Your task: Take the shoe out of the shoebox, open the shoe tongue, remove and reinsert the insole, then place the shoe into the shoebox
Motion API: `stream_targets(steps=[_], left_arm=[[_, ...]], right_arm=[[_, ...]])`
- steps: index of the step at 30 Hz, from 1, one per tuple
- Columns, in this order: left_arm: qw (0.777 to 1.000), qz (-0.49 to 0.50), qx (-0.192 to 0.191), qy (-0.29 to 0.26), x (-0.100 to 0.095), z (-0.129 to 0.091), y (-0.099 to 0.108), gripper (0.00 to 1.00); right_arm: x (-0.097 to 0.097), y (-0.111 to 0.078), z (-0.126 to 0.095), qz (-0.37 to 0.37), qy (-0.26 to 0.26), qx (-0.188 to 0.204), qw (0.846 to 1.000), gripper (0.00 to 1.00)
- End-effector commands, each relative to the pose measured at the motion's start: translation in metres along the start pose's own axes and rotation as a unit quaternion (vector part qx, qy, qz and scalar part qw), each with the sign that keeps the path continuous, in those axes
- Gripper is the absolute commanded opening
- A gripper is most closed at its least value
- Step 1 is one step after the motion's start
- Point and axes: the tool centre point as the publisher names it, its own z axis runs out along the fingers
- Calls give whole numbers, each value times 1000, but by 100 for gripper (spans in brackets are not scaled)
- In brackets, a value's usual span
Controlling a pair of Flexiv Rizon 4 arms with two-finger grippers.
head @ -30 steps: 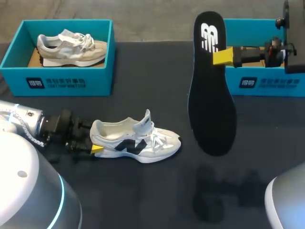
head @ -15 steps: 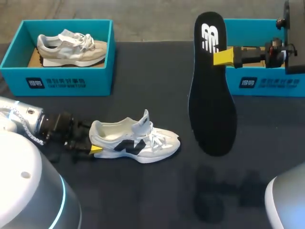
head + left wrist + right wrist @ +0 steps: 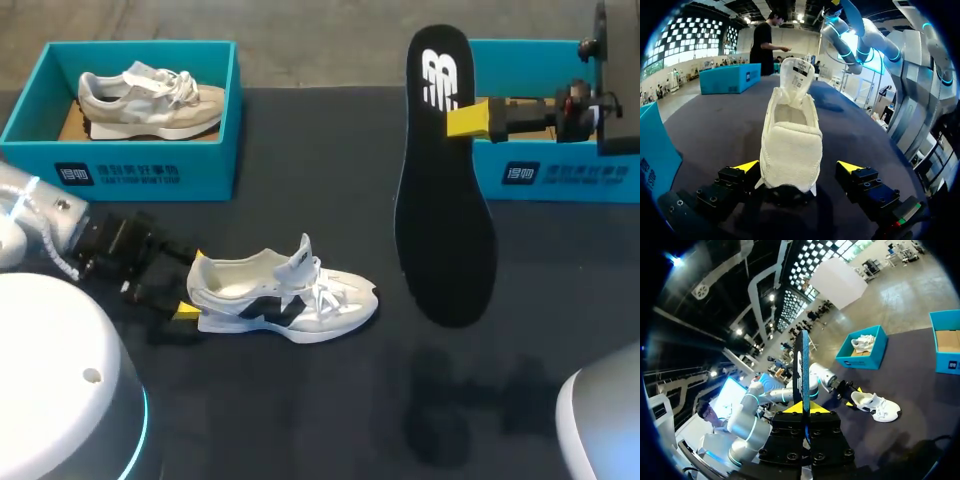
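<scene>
The right hand (image 3: 804, 410) clamped the insole (image 3: 445, 200); the shoe (image 3: 290, 300) lay heel-first inside the open left hand (image 3: 799, 166), toe pointing away.

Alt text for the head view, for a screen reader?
The right gripper holds a black insole upright above the dark table, near the right teal shoebox. The left gripper, fingers open, flanks the heel of a white shoe lying on the table; a beige shoe sits in the left teal shoebox.
</scene>
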Motion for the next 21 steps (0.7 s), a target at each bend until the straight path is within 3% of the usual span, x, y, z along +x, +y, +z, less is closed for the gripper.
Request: stream_targets(steps=[1, 8, 16, 21], left_arm=[[994, -19, -102, 27, -2, -11, -10, 100], [979, -38, -193, 48, 2, -18, -12, 100], [967, -38, -250, 23, 7, -35, -21, 100], [964, -26, -266, 4, 11, -46, -30, 100]], right_arm=[[0, 4, 4, 1, -1, 3, 1000, 0], [0, 4, 4, 1, -1, 3, 1000, 0], [0, 4, 4, 1, -1, 3, 1000, 0], [0, 4, 4, 1, -1, 3, 1000, 0]])
